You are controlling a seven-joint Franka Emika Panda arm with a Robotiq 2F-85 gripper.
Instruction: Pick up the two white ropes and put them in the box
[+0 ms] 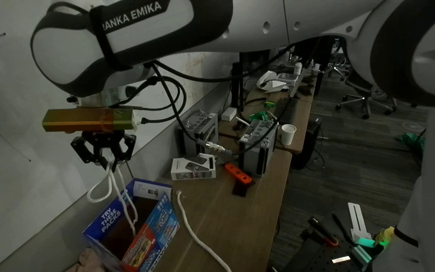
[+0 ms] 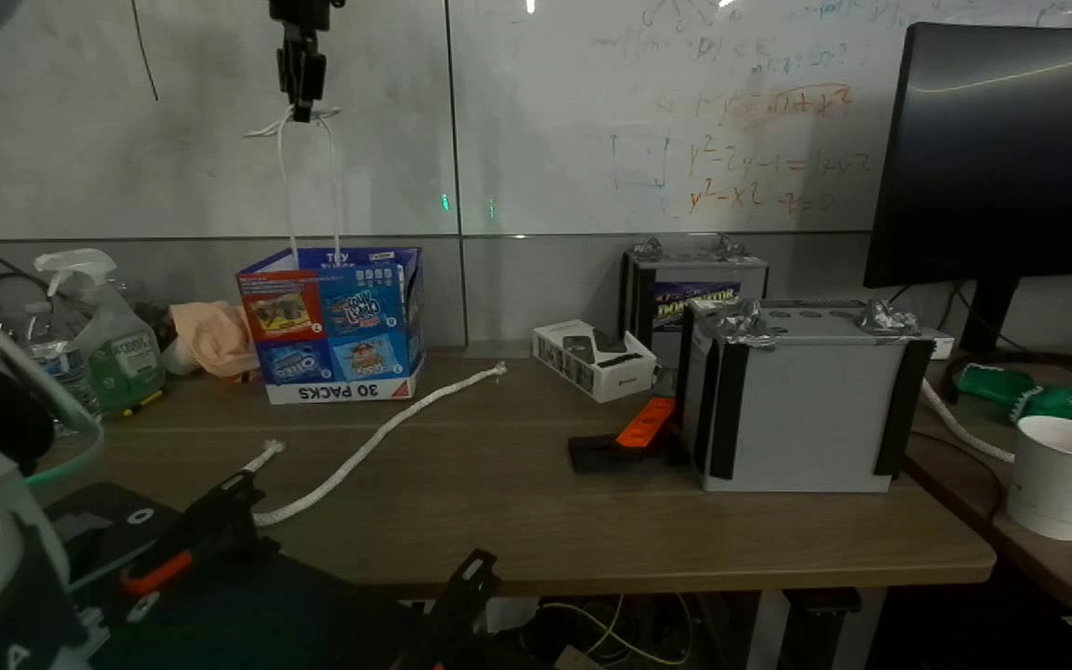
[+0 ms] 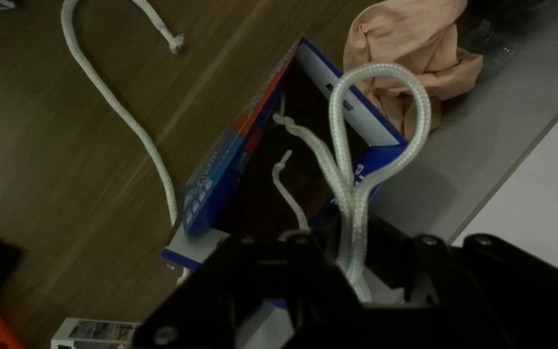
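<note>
White rope is grasped in the gripper, whose jaws are clenched on a bunched fold of it, high over the mouth of the blue box. Its long axis is hung close to upright: two strands are seen in both exterior views running down past the rim, and a loose end is shown within the mouth in the wrist view. A loop, however, is thrown out sideways from the grip toward the peach cloth, and in the wrist view it is seen crossing the rim; its height above that rim cannot be told. On this the coming move is judged to turn: the box is placed below the gripper, so a straight lowering is called for, with the loop brought inside before release, lest it be left draped over the edge. The second white rope is laid in a long curve on the table, alongside the box and well apart from the gripper; whether box and rope touch cannot be told. Its turn is judged to come afterwards.
</note>
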